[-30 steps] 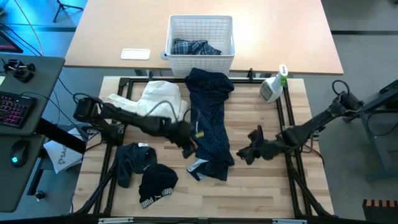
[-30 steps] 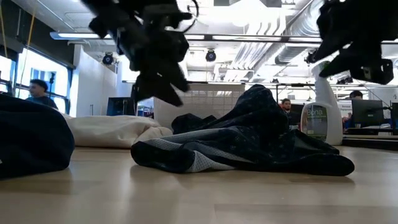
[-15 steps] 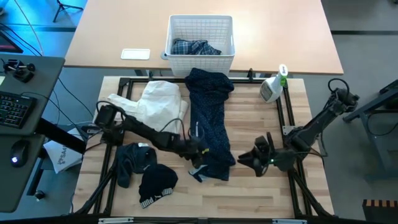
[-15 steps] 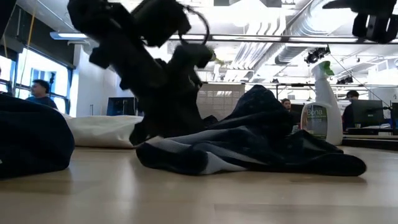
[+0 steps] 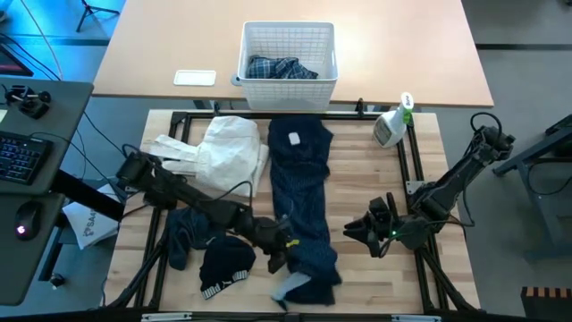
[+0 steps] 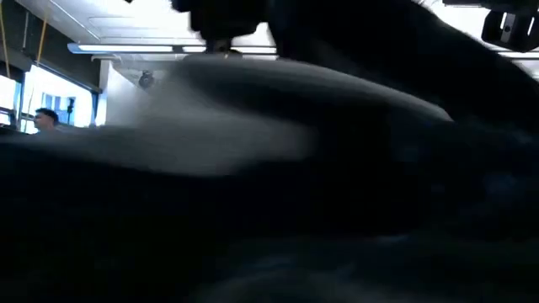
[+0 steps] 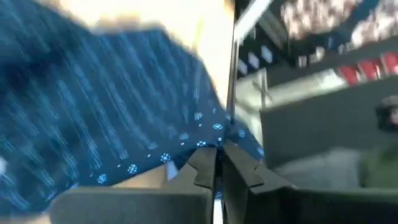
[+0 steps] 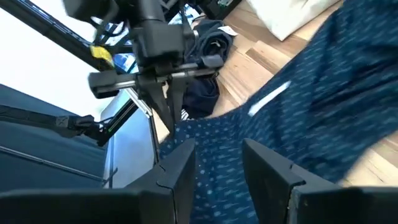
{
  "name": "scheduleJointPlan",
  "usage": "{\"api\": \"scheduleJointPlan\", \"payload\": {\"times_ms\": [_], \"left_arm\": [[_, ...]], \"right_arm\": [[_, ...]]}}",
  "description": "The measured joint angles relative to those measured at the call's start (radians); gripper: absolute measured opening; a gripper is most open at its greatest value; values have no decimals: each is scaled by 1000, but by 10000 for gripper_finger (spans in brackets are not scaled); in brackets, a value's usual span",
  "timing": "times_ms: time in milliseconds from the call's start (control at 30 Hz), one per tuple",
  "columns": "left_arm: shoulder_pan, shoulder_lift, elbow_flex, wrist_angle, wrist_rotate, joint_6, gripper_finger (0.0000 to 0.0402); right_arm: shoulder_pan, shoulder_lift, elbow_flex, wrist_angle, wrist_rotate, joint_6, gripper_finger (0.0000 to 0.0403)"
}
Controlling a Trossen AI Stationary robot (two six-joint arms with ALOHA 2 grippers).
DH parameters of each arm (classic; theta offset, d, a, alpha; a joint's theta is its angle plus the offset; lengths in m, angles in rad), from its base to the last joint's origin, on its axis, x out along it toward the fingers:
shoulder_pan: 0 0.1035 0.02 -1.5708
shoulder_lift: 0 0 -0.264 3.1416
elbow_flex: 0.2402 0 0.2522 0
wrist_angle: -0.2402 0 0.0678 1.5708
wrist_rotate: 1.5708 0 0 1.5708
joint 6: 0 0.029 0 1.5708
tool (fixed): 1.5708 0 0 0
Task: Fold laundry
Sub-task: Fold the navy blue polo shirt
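Note:
The navy shirt with tiny white dots (image 5: 299, 197) lies stretched lengthwise down the table's middle, its collar end toward the basket. My left gripper (image 5: 280, 253) is shut on it near its near end, reaching in from the table's left. My right gripper (image 5: 351, 233) hovers open just right of the shirt, holding nothing; its wrist view looks over the shirt (image 8: 298, 112) at the left gripper. A blue-and-white plaid shirt (image 5: 281, 68) lies in the white basket (image 5: 288, 40). In the low view, dark blurred cloth (image 6: 337, 185) fills the picture. My left gripper pinches the navy shirt's left edge (image 7: 205, 140) between its two shut fingers, close to the shirt's near end. The fingers come from the table's left, slanting downward. The far part of the shirt (image 5: 298, 143) lies flat on the table; whether the held part is lifted clear I cannot tell.
A white garment (image 5: 228, 148) lies left of the navy shirt. Two dark pieces (image 5: 192, 231) (image 5: 226, 264) sit at the near left under the left arm. A spray bottle (image 5: 391, 125) stands at the far right, and a white card (image 5: 194, 78) lies left of the basket.
My left gripper rose a little, moved toward the table's near edge, and then shut on the navy shirt's left edge. The shirt has been drawn out longer and straighter; its near end slid nearer while the collar end flattened. My right gripper shifted slightly toward the near edge.

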Motion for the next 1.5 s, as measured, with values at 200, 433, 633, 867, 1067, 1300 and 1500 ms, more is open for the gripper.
{"api": "scheduleJointPlan", "payload": {"times_ms": [200,433,633,867,1067,1300,1500], "left_arm": [[-5,-16,2,-127,-91,-75,11],[-7,-14,-24,-173,383,-155,82],[-38,-33,-24,-63,580,-229,116],[-41,-51,-23,-54,321,-238,114],[-42,-59,-24,-131,107,-344,113],[-57,-106,-22,-164,33,-356,113],[-50,-153,-22,-302,-41,-316,113]], "right_arm": [[-3,9,0,-53,4,16,126],[-33,94,0,-84,-114,124,126],[-159,248,0,-13,-301,183,126],[-397,440,0,198,-421,60,125],[-576,591,0,275,-451,-23,91],[-830,621,-1,216,-428,-42,30],[-932,445,0,225,-403,-170,3]]}}
